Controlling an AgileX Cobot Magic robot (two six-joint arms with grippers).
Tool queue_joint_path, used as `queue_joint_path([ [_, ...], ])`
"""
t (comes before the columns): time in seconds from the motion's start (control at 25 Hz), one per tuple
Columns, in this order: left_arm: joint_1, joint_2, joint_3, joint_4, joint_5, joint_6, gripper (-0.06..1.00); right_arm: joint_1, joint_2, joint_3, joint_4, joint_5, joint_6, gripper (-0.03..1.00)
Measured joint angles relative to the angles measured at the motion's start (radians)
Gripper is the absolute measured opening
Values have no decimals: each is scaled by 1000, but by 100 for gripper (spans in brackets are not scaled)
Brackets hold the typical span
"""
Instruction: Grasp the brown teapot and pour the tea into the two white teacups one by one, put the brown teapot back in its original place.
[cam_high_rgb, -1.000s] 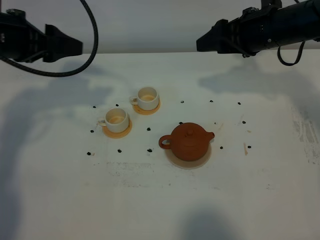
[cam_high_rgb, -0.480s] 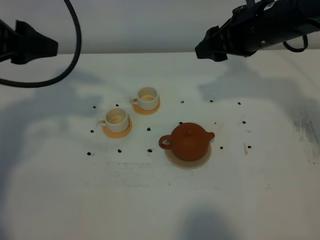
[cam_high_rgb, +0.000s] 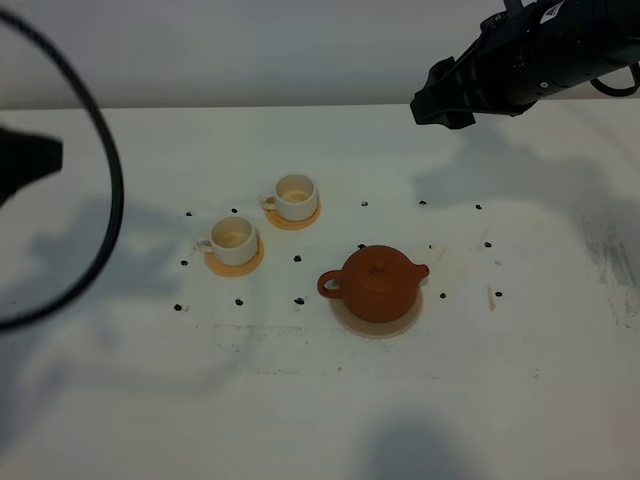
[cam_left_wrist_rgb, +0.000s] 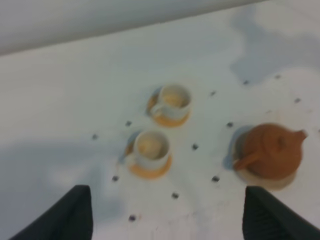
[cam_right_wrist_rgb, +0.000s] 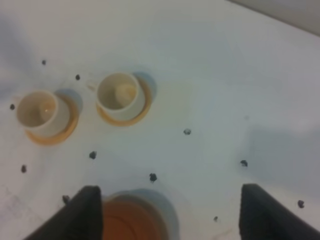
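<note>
The brown teapot (cam_high_rgb: 378, 283) sits upright on its pale round coaster (cam_high_rgb: 372, 326), the original place, right of centre; it also shows in the left wrist view (cam_left_wrist_rgb: 272, 151) and partly in the right wrist view (cam_right_wrist_rgb: 131, 222). The two white teacups (cam_high_rgb: 235, 240) (cam_high_rgb: 296, 196) stand on orange-tan coasters to its left, with tan insides. My right gripper (cam_high_rgb: 432, 105) hovers high at the back right, open and empty, its fingers (cam_right_wrist_rgb: 85, 210) wide apart. At the far left edge my left gripper (cam_high_rgb: 50, 158) hangs well away from the cups, its fingers (cam_left_wrist_rgb: 65, 220) apart with nothing between them.
Small black dots (cam_high_rgb: 299, 300) are scattered over the white table (cam_high_rgb: 300, 400) around the cups and teapot. A black cable (cam_high_rgb: 112, 200) loops from the left arm above the table's left side. The table's right edge (cam_high_rgb: 615, 270) is scuffed.
The left arm has drawn back to the left and lower in the high view, its cable loop swinging with it. The right gripper has shifted slightly to the right. Teapot and cups have not moved.
</note>
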Motion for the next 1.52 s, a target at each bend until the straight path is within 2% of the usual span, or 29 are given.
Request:
queue_joint_path([
  [0.24,0,-230,176,38,-30,-52,60,53,0,0,2,6,0,56],
  [0.44,0,-406,255,61,-28,-83,60,127,0,0,2,6,0,55],
  [0.68,0,-534,278,196,61,-226,60,211,0,0,-10,6,0,55],
  [0.84,0,-609,279,241,127,-285,60,254,0,0,-10,6,0,55],
  [1.12,0,-748,372,307,208,-365,60,295,0,0,-17,6,0,55],
  [1.32,0,-857,477,353,216,-418,60,303,0,0,-48,21,15,55],
  [1.52,0,-937,490,380,204,-424,60,303,0,41,-64,15,26,55],
])
